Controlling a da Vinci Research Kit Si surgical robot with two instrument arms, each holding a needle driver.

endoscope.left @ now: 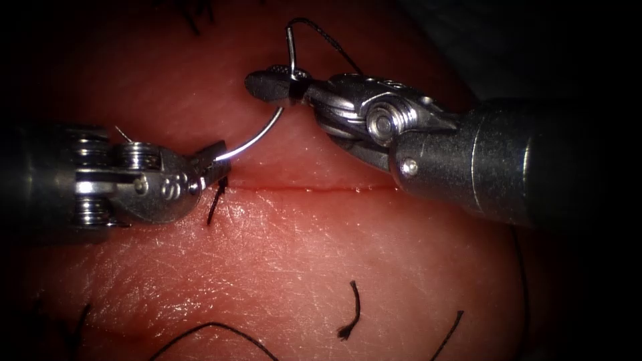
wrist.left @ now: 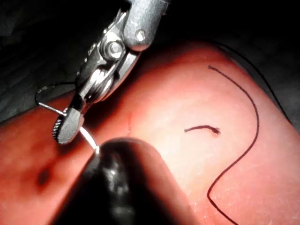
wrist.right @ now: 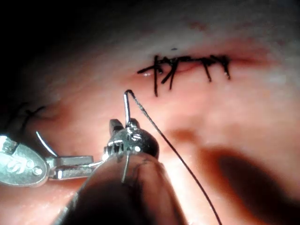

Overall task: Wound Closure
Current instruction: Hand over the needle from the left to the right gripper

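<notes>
- The right pincer [endoscope.left: 281,85] is clamped on the needle [endoscope.left: 257,139] near its thread end, the swaged tail standing up above the jaws; the left pincer [endoscope.left: 215,162] is clamped on the needle's tip end, just above the cut [endoscope.left: 314,189] at its left part.
- The needle hangs between the two tools, clear of the tissue [endoscope.left: 301,254] as far as the endoscope view lets me judge; the tip itself is hidden in the left jaws, so whether it grazes the surface is unclear.
- With both tools gripping one needle, any pull by either arm against the other could bend the needle or twist it out of a grip.
- If both let go together, the needle would drop onto the tissue and might land in a poor attitude for picking up.
- The thread [endoscope.left: 328,40] loops up from the needle's tail and runs back behind the right tool's wrist; it could snag on the wrist joint and jerk the needle.
- Cut ends of thread [endoscope.left: 351,311] lie loose below the cut and could tangle with the working thread.
- The left jaws sit close to a stitch [endoscope.left: 215,200]; a slip could catch it.
</notes>
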